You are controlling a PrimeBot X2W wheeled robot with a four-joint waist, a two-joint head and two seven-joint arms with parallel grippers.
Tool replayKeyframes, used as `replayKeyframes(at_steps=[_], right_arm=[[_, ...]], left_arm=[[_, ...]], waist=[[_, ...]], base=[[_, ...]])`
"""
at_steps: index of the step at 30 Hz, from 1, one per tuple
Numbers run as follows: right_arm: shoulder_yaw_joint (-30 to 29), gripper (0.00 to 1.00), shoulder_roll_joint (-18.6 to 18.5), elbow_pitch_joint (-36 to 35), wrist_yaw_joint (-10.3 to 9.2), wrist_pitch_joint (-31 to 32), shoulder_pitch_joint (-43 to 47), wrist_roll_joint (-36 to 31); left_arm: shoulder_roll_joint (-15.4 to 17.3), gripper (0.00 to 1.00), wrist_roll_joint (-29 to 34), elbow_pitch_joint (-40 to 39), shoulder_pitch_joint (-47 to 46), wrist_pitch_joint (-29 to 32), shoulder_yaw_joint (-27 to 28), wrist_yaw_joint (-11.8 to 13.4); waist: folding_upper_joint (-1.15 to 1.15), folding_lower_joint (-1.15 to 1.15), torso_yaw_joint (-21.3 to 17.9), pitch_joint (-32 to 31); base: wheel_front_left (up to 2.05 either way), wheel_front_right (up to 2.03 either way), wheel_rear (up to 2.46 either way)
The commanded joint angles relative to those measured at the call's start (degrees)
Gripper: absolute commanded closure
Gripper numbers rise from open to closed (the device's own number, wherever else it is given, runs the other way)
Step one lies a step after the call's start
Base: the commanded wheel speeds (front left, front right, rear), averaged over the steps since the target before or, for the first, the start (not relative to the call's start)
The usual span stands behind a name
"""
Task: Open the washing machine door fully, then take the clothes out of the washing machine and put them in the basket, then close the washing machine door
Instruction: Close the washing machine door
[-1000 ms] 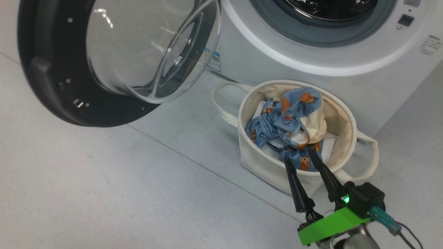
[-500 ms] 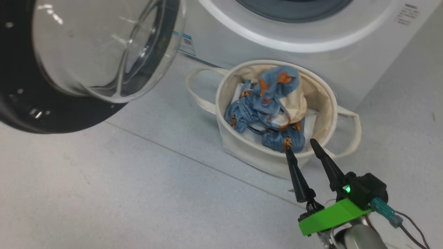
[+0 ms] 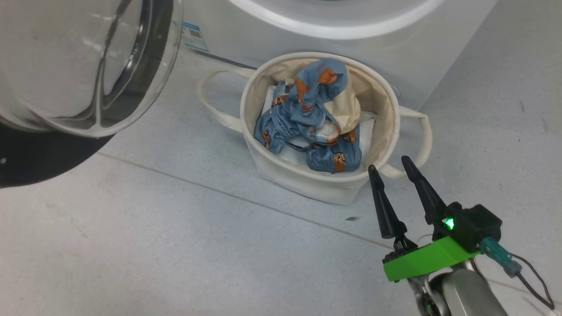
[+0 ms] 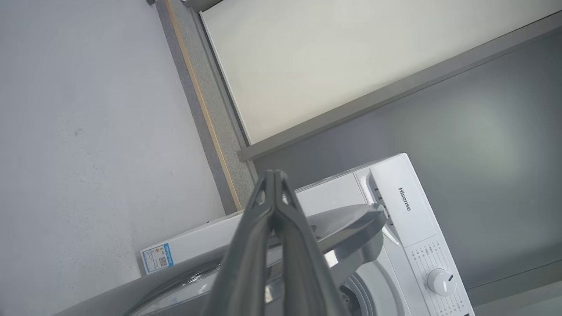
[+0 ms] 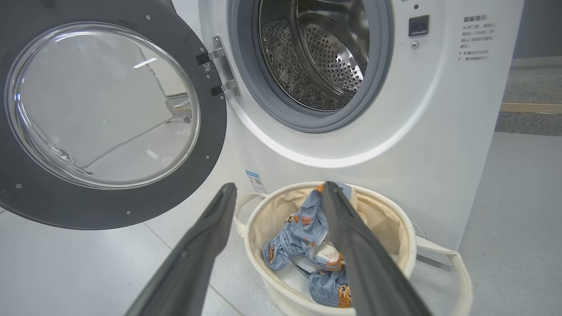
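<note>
With the clothes (image 3: 314, 118) laid in the basket (image 3: 303, 182) before the washing machine (image 5: 439, 131), the right gripper (image 3: 387, 163) is held spread wide and empty just beside the basket's near rim, the left gripper (image 4: 274, 175) is pressed closed on nothing, and the washing machine door (image 5: 109, 206), swung wide at the left, could be left unlatched if it is pushed too weakly.

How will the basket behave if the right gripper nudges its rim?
The basket has a soft-looking canvas wall, so the rim would probably buckle inward rather than resist. It holds just the clothes and a white sheet, so it is likely light and may slide on the smooth floor. Low and wide, it seems unlikely to tip.
</note>
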Motion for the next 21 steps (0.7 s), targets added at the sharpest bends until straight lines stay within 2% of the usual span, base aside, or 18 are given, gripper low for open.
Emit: replayKeyframes(at_steps=[1,6,8,21], right_arm=[[1.2,0.00,0.2,-2.2,0.01,-0.3,-1.2,0.1],[1.2,0.00,0.2,-2.2,0.01,-0.3,-1.4,-0.5],[0.7,0.00,0.2,-2.4,0.01,-0.3,-1.6,-0.8],[-0.1,0.00,0.2,-2.3,0.01,-0.3,-2.5,-1.8]], left_arm=[[3.9,1.00,-0.1,-1.9,-0.9,1.0,0.9,0.4],[3.5,1.00,-1.0,-2.0,-0.3,3.1,0.4,2.2],[3.3,1.00,-1.8,-2.5,0.4,5.2,0.0,3.7],[1.9,1.00,-3.5,-6.8,2.9,8.8,0.0,7.7]], waist=[[0.00,0.00,-0.4,0.3],[0.00,0.00,-1.1,0.4],[0.00,0.00,-1.4,0.5],[0.00,0.00,-2.2,1.7]], base=[[0.00,0.00,0.00],[0.00,0.00,0.00],[0.00,0.00,0.00],[0.00,0.00,0.00]])
